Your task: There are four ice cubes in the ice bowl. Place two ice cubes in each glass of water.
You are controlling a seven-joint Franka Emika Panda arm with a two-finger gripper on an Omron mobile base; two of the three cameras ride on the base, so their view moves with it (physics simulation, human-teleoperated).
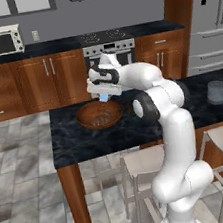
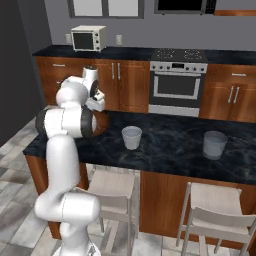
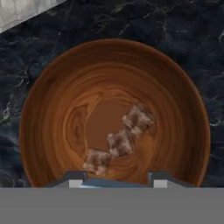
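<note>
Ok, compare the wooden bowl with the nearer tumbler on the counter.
The ice bowl is reddish-brown, opaque wood; the nearer tumbler is pale, translucent grey-white. The ice bowl is wide and shallow, the nearer tumbler narrow and taller for its width. The ice bowl lies under the gripper, the nearer tumbler apart from it. Both stand upright on the dark counter.

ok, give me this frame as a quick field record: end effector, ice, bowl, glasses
end effector: above the ice bowl, closed on an ice cube
held ice cube: pale blue, between the fingertips, clear of the bowl
ice bowl: wooden, on the dark counter
ice cubes in bowl: three, in a diagonal row near the middle
near glass: upright on the counter, contents hard to tell
far glass: upright, further along the counter from the bowl
</note>
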